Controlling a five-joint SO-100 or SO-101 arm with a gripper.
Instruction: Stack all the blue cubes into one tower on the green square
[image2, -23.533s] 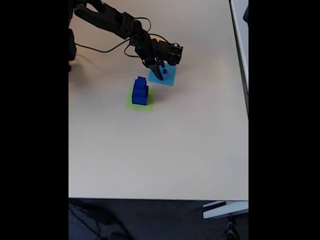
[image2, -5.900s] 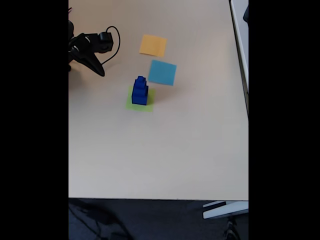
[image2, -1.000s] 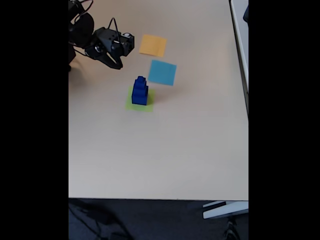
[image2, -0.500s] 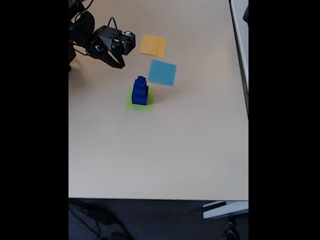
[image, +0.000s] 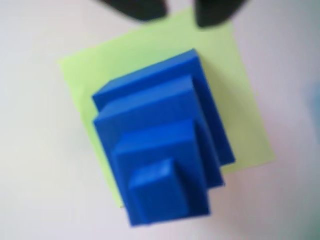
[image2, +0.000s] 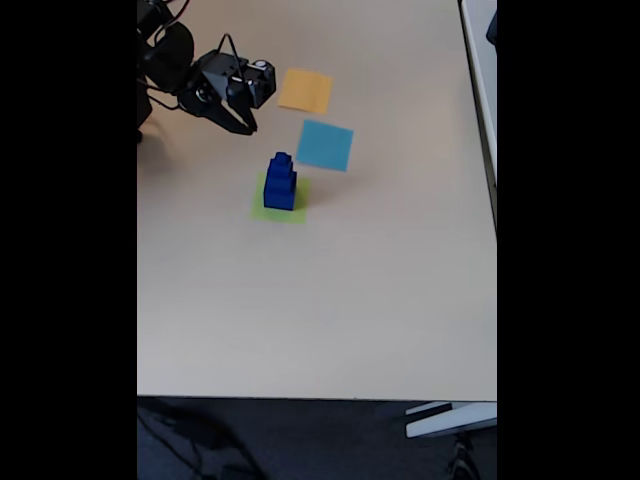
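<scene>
In the wrist view we see only two dark, blurred finger tips cut off at the top edge, so the gripper (image: 172, 12) is mostly out of frame there; nothing sits between the tips. In the fixed view the gripper (image2: 245, 122) is small and dark against the arm, and we cannot tell from there how wide its claw stands. The arm's base is cut off at the tabletop's far left corner.

The tower (image2: 280, 181) stands on the green square (image2: 263, 208), toward the far left part of the table (image2: 330, 310), well clear of every edge. The near and right stretches of the tabletop lie open. The gripper hangs apart from the tower, toward the far left corner.

Close up, the blue cubes (image: 165, 155) form a stepped column, largest lowest, smallest on top, all dark blue. The green square (image: 90, 80) shows as a border round the base.

Beyond the tower lie a light-blue patch (image2: 324, 145) and an orange patch (image2: 306, 90).
</scene>
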